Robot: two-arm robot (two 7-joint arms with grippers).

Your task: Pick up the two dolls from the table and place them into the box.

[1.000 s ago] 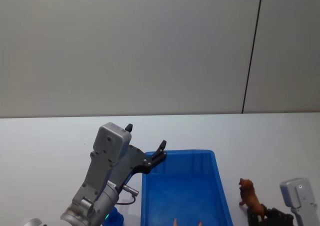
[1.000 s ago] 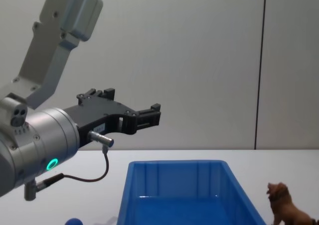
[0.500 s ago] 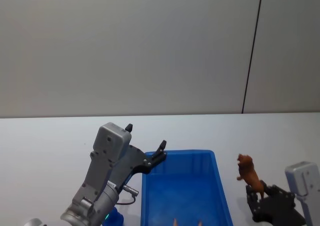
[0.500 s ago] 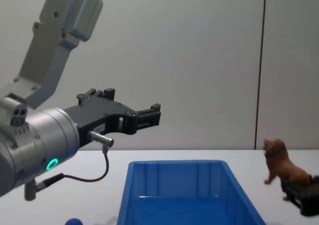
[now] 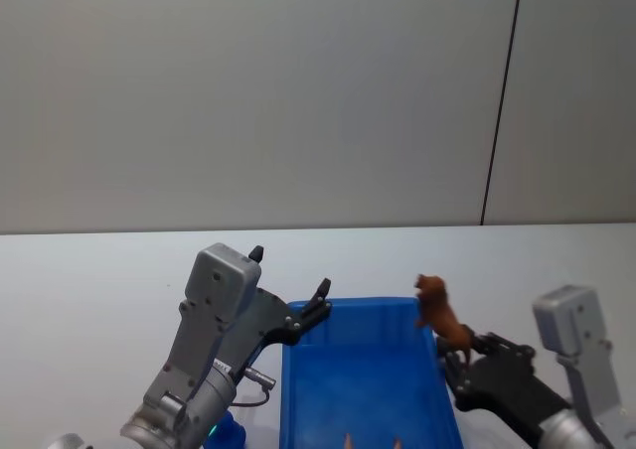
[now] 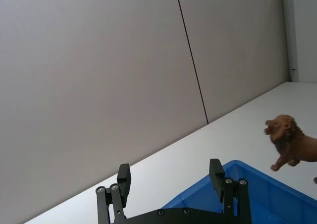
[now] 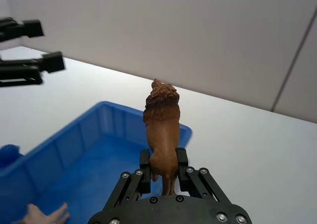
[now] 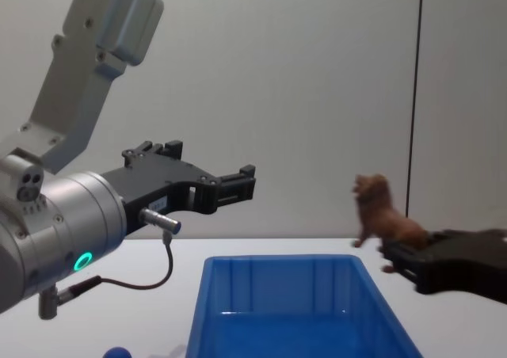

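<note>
Blue doll (image 5: 227, 432) lies on table (image 5: 99, 270), just beside box (image 5: 378, 303) at its near left side; not yet picked. Right gripper (image 7: 163, 164) is clamped on the hindquarters of brown doll (image 5: 437, 312). Doll is upright, held in air about over box's right rim, near far corner. Step in hand: carrying brown doll to box. Next move, as judged: shift inward over box floor, lower, release. Left gripper (image 6: 170, 172), fingers apart and empty, hovers over box's far left corner.
</note>
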